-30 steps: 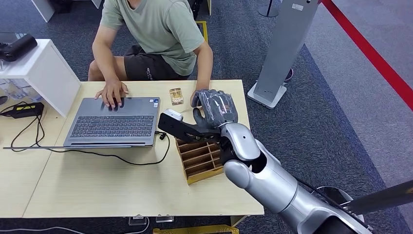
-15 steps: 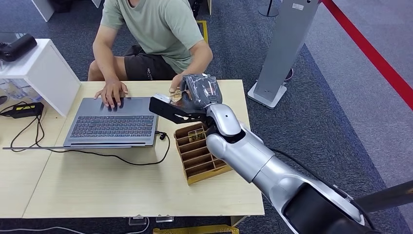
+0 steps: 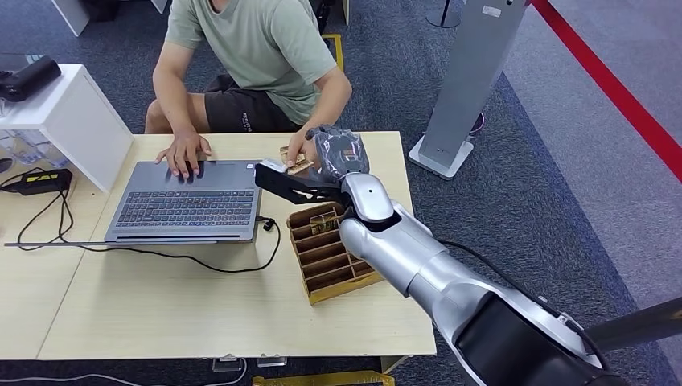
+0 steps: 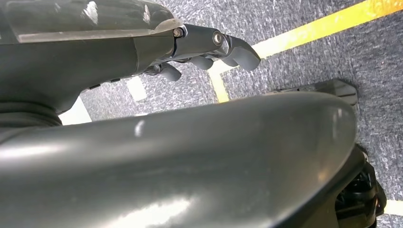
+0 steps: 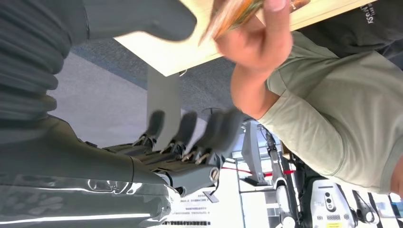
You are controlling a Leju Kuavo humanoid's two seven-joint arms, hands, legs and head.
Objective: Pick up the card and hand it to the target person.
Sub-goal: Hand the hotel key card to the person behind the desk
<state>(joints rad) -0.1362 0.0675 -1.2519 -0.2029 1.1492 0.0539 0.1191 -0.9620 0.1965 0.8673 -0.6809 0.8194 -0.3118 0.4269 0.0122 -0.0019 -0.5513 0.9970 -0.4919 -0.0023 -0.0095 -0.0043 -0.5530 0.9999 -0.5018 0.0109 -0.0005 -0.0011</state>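
From the head view we judge the handover to be at its very last stage: our right hand [image 3: 336, 154] is stretched over the far edge of the wooden table [image 3: 201, 314], and the card [image 3: 297, 166] sits at its left side, where the person's hand [image 3: 303, 151] meets it. Picking up looks done; what remains, as we read it, is for the person to take the card fully and for us to pull the arm clear of the slotted wooden card holder [image 3: 330, 253] and the laptop [image 3: 189, 201]. This view does not let us say who holds the card, since our own hand covers the contact. In the left wrist view our left hand [image 4: 209, 50] hangs over grey carpet with a yellow floor line [image 4: 304, 29]; its fingers are curled loosely with nothing in them. The right wrist view supplies what the head view hides: the person's hand [image 5: 256, 45] is clamped on the blurred card [image 5: 235, 16] against the table edge, while our dark fingers [image 5: 190, 128] stand spread and apart from it, the thick thumb [image 5: 138, 19] on the other side, so we judge our right hand wide and no longer gripping.
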